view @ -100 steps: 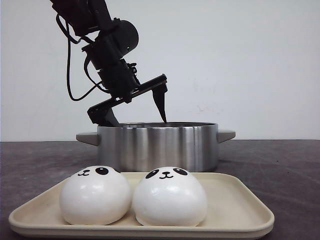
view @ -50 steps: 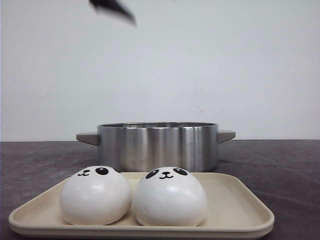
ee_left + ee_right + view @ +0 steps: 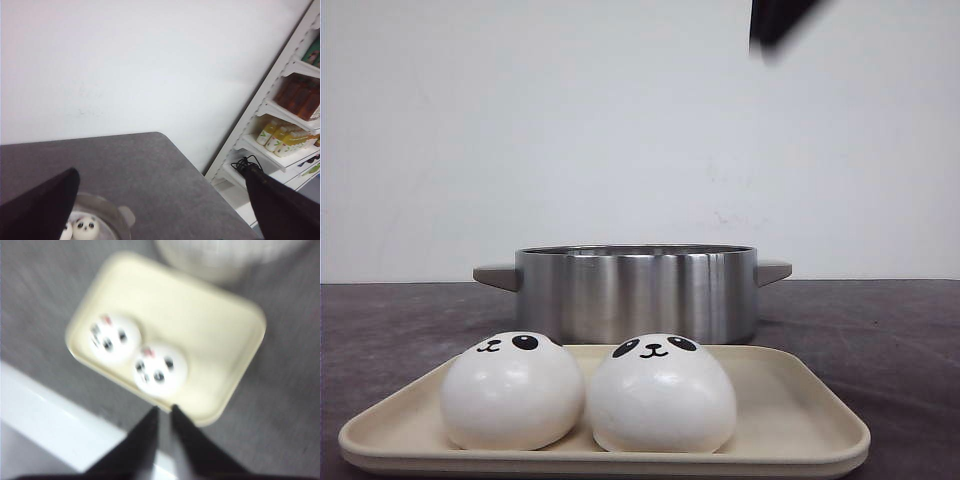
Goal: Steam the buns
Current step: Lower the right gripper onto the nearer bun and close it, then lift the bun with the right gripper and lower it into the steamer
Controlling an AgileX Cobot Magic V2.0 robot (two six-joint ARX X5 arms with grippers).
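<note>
Two buns sit side by side on the near cream tray (image 3: 800, 400): the left bun (image 3: 512, 392) and the right bun (image 3: 661, 394) touch or nearly touch, both with panda faces turned upward and toward the camera. Behind the tray stands one steel pot (image 3: 636, 292) with two side handles. In the left wrist view, at least one more bun (image 3: 85, 226) lies inside the pot, with the edge of what may be a second just beside it, partly hidden by a dark finger. That makes three buns counted for sure, perhaps four.

The left gripper (image 3: 160, 210) hangs high above the table, its two fingers spread wide apart and holding nothing. The right gripper (image 3: 164, 415) is above the near edge of the tray, its fingers pressed almost together, empty; this view is blurred. A dark blur at the top right of the front view is part of an arm (image 3: 775, 22).
</note>
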